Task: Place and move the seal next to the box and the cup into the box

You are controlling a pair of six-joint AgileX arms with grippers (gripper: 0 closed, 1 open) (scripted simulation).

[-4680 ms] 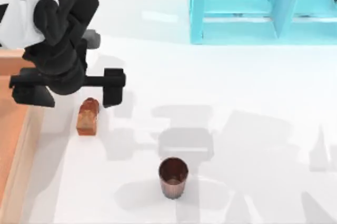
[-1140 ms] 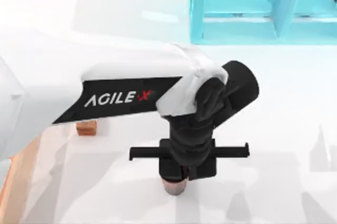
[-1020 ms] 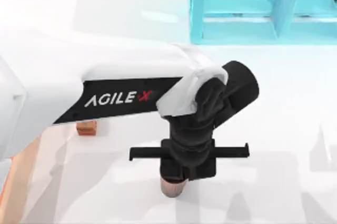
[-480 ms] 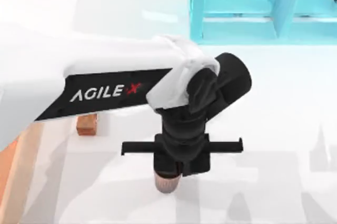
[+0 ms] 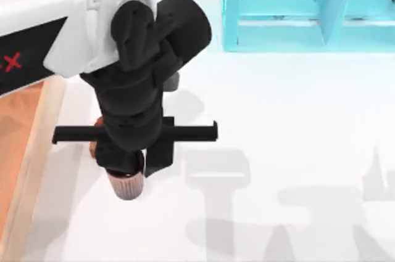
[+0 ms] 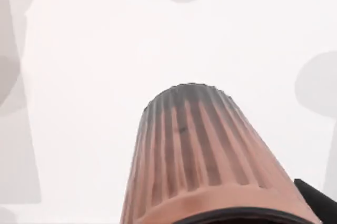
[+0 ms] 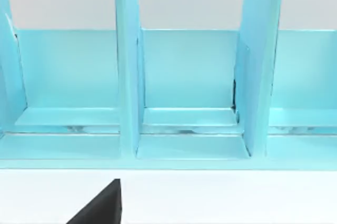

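Observation:
My left gripper [image 5: 128, 169] hangs over the table just right of the box, shut on the cup [image 5: 126, 187]. The cup's ribbed coppery wall sticks out below the black fingers. In the left wrist view the cup [image 6: 202, 155] is close up and lifted clear of the white table. The box [image 5: 38, 145] lies at the left edge, with a pale wood rim and an orange-brown inside. The seal [image 5: 92, 148] is a reddish sliver beside the rim, mostly covered by the arm. A dark piece of my right gripper [image 7: 100, 207] faces the shelf.
A turquoise blue shelf frame [image 5: 290, 9] stands at the back right, and its open compartments [image 7: 187, 87] face the right wrist camera. White table [image 5: 296, 151] stretches right of the left arm, crossed by arm shadows.
My left arm has swung left across the table, carrying the cup from the middle front to just beside the box rim. The cup is lifted off the table. The seal is now mostly covered.

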